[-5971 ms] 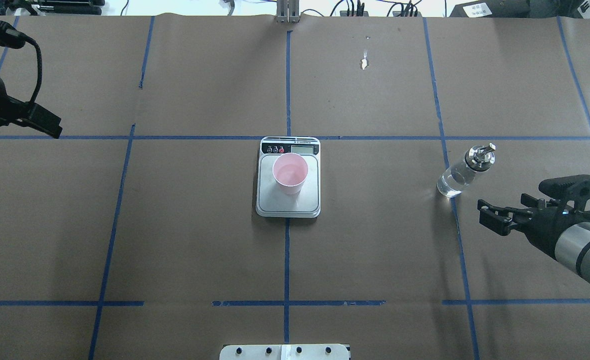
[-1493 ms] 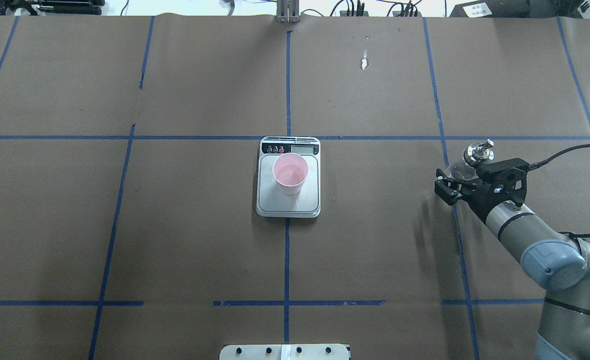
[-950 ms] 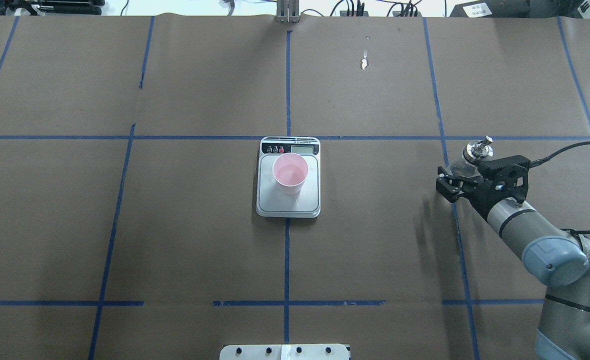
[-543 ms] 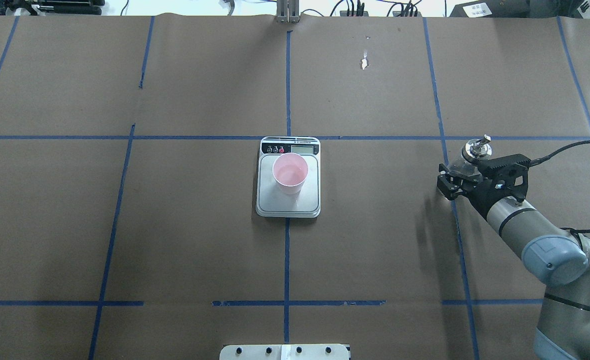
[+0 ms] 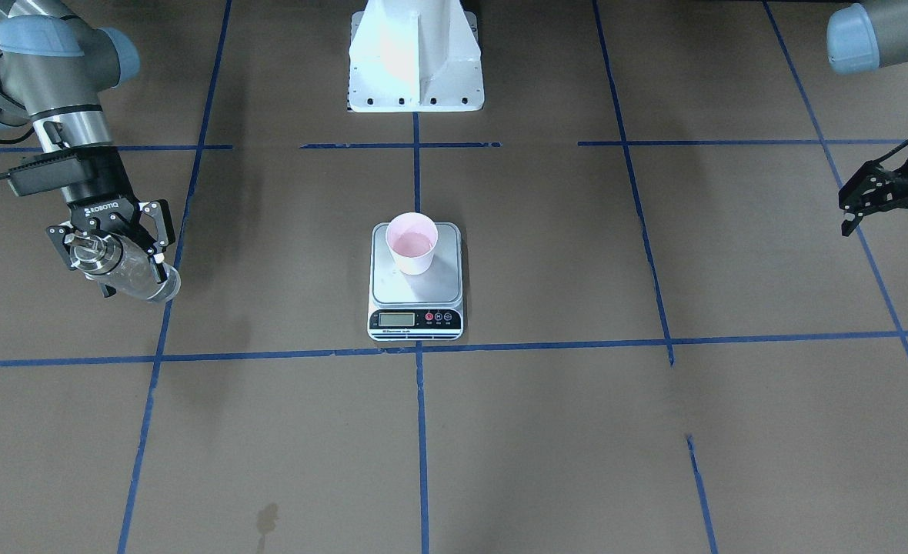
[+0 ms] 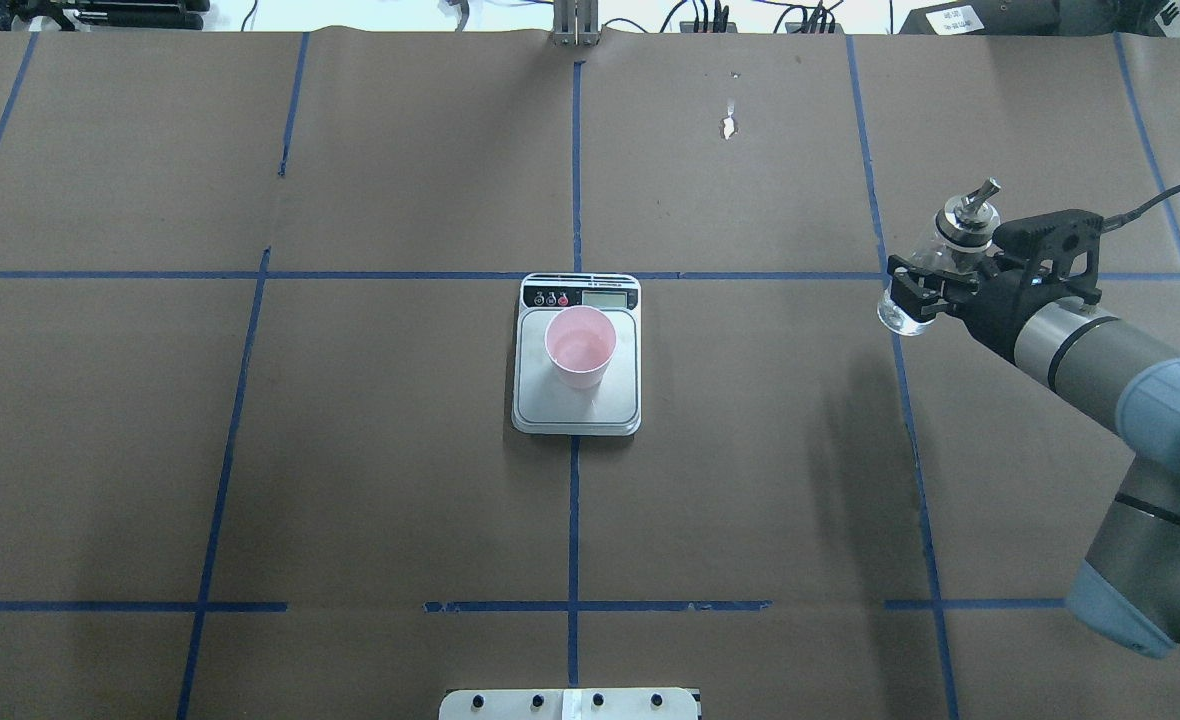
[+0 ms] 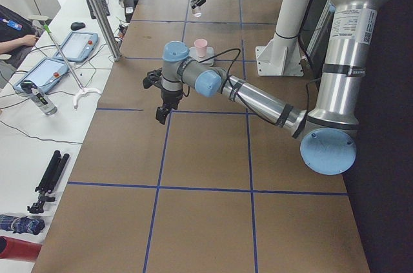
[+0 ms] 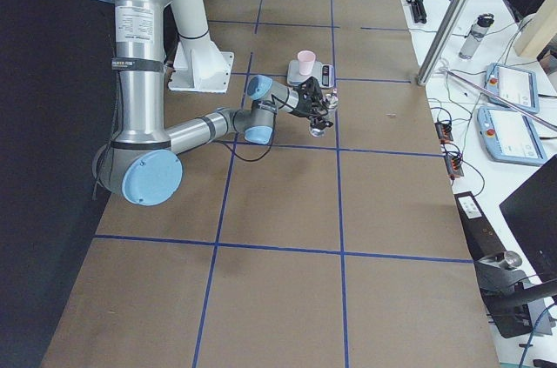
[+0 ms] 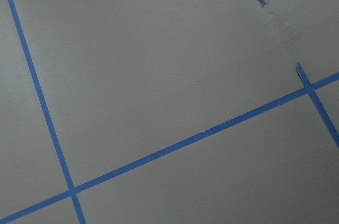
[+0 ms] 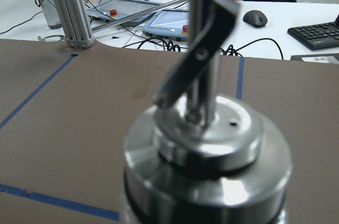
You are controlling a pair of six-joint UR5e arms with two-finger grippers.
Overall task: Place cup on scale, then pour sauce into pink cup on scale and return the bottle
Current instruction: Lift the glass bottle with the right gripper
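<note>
The bottle (image 6: 940, 250) has left the table (image 6: 750, 520). 0.5 s ago it stood on the brown paper between the fingers of the right gripper (image 6: 918, 290). Now it hangs clear of the surface, carried up and away from the robot in the overhead view. The jaws pinch the glass body from 2 sides just under the silver collar (image 10: 196, 144). The wrist camera shows the collar and spout (image 6: 980, 195) roughly upright, so nothing appears to be spilling.

The cup (image 6: 580, 345) has not moved. It sits on the scale (image 6: 610, 405), toward the display end of the platform and well apart from the bottle. The left gripper (image 5: 889, 227) hangs off to its own side with jaws spread, holding nothing.

Judged from this, step 1 is done and the grasp has held. What remains is to carry the bottle over to the cup, tip the spout above its rim, and set the bottle back afterwards.
</note>
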